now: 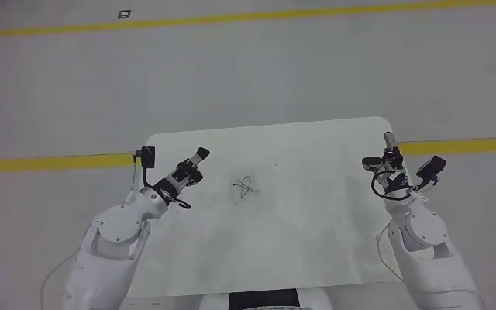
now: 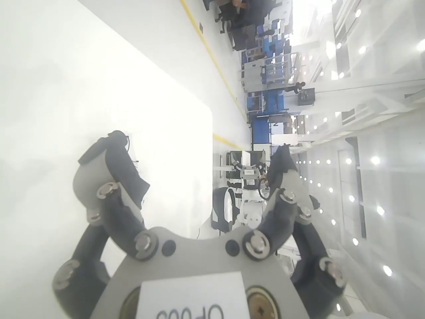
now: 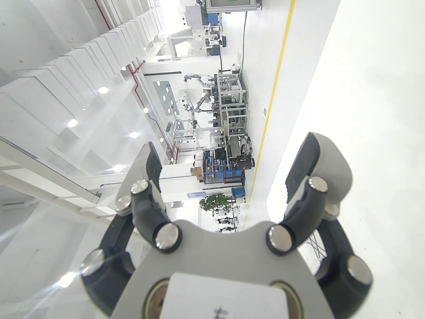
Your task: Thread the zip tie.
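Mid-table, slightly toward the far side, you have the zip tie [image 1: 246, 187]: thin dark strands, looped and crossing over each other, lying flat on the white table [image 1: 310, 240]. Can't tell from the top view whether it's one tie or more. Nothing is touching it.

Left gripper [image 1: 203, 153] is released. In the left wrist view its jaws are spread wide with nothing between them [image 2: 197, 154]. It hangs over the table's left part, just inside the far-left corner, pointing toward the far edge. It's the nearer of the two to the zip tie but well apart from it.

Right gripper [image 1: 390, 142] is also released. In the right wrist view [image 3: 229, 154] the jaws are apart and hold nothing. It sits right at the table's right edge, near the rounded far-right corner, and the arm behind it is off the side of the table. It's well apart from the zip tie.

Edges:
- The far corners of the table are rounded, and the far edge runs straight between them.
- A yellow line [image 1: 62, 163] on the floor passes behind the table at about gripper level on both sides.
- A second yellow line [image 1: 256, 15] runs farther out, with a small dark marker [image 1: 124, 13] beside it.

Room to move:
- You have bare tabletop all round the zip tie, between it and each gripper and from it to the near edge.
- A tiny speck [image 1: 271, 219] sits on the surface nearer you than the zip tie. It's too small to tell what it is.
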Robot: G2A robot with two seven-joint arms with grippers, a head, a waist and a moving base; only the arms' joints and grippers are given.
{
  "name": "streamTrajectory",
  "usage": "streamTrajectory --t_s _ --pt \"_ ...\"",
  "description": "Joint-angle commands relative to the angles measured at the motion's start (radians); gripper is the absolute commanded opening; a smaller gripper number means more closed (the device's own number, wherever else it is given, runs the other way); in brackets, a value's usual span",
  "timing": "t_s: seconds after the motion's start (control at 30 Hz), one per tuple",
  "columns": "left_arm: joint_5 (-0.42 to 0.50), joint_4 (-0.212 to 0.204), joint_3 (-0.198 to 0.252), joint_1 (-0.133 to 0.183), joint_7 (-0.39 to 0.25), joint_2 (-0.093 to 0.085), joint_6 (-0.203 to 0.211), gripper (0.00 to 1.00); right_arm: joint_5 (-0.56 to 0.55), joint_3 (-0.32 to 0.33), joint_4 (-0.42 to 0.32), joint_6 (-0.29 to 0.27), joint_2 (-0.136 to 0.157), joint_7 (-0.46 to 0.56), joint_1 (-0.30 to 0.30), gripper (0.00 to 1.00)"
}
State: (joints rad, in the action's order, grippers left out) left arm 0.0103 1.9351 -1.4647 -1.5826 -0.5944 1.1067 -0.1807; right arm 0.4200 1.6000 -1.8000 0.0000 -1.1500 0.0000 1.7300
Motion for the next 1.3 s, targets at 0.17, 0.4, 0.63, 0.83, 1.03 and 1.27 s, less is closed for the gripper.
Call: streamTrajectory --t_s 0.17,0.4,0.63,0.83,1.03,1.27 --pt "-0.124 -0.068 0.123 0.189 -0.304 -0.01 -0.15 1.0 0.0 0.0 0.0 0.0 0.0 0.0 0.0 1.0" --pt "-0.124 -0.068 0.123 0.189 -0.304 -0.01 -0.15 1.0 0.0 0.0 0.0 0.0 0.0 0.0 0.0 1.0" --pt "-0.124 -0.068 0.123 0.189 -0.304 -0.01 -0.15 1.0 0.0 0.0 0.0 0.0 0.0 0.0 0.0 1.0" --pt "-0.124 -0.068 0.123 0.189 -0.304 -0.01 -0.15 1.0 0.0 0.0 0.0 0.0 0.0 0.0 0.0 1.0" --pt "-0.124 -0.068 0.123 0.189 -0.304 -0.01 -0.15 1.0 0.0 0.0 0.0 0.0 0.0 0.0 0.0 1.0" --pt "-0.124 -0.068 0.123 0.189 -0.304 -0.01 -0.15 1.0 0.0 0.0 0.0 0.0 0.0 0.0 0.0 1.0"
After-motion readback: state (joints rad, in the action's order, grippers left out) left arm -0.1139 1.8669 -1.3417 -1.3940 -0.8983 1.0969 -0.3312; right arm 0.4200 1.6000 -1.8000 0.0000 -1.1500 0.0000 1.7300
